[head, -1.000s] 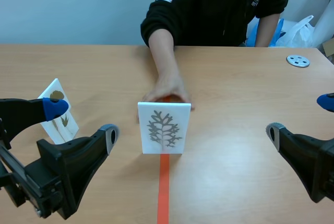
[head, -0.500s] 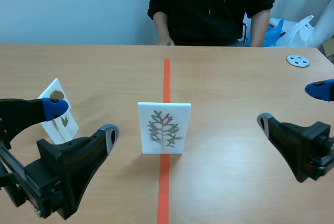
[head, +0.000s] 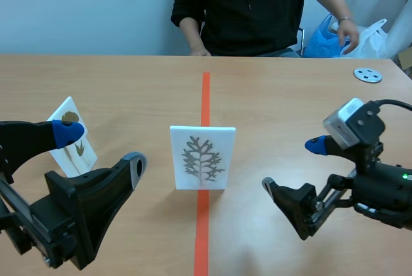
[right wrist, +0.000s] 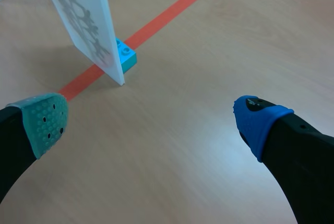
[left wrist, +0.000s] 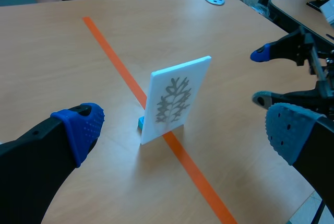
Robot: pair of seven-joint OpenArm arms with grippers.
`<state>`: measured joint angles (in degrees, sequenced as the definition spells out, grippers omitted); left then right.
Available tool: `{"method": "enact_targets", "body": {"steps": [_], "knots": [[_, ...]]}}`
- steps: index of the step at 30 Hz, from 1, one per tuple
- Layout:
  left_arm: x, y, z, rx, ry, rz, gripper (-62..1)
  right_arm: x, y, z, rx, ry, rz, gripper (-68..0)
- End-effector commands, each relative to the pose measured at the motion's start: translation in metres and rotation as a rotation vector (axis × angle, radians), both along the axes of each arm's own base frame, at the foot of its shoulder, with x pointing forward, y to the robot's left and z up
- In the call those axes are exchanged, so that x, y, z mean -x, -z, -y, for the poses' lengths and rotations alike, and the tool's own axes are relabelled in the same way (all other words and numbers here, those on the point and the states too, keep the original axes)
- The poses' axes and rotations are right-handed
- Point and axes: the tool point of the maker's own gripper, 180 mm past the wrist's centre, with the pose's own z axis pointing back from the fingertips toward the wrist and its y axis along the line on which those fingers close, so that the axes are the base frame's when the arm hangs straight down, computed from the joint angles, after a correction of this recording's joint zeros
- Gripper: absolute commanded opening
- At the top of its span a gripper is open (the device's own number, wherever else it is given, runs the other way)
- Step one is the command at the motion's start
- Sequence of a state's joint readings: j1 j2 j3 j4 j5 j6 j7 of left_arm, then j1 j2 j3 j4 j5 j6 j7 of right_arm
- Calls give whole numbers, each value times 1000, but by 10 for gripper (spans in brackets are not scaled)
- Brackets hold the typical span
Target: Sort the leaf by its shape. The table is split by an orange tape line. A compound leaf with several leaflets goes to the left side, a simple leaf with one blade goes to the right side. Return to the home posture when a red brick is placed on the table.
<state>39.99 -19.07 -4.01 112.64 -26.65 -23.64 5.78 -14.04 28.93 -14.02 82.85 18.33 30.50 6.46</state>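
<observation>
Leaf card (head: 202,157) upright on tape line (head: 205,96), right tool (head: 291,165) near, fingers apart

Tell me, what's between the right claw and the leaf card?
Only bare table separates right gripper and leaf card; the right wrist view shows it.

The left end effector (head: 102,150) sits low at the left side with its two fingers (head: 67,133) spread wide apart and nothing between them, and the right end effector (head: 292,165), turned in toward the middle, is spread wide apart too and holds nothing.
</observation>
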Motion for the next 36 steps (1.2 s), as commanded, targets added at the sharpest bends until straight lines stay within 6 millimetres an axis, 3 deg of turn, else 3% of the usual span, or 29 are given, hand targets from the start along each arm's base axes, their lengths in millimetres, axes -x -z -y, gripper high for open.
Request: {"method": "enact_targets", "body": {"steps": [1, 14, 24, 36], "knots": [[-1, -6, 2, 26, -1, 20, 14, -15, -12, -5, -20, -2, 55, 4], [-2, -7, 2, 28, -2, 24, 14, -36, 20, -79, 0, -130, 80, 4], [-2, -7, 2, 26, -2, 27, 14, -33, 39, -119, 41, -197, 98, 4], [-2, -8, 2, 24, -2, 30, 14, -28, 40, -124, 37, -211, 105, -346]]}}
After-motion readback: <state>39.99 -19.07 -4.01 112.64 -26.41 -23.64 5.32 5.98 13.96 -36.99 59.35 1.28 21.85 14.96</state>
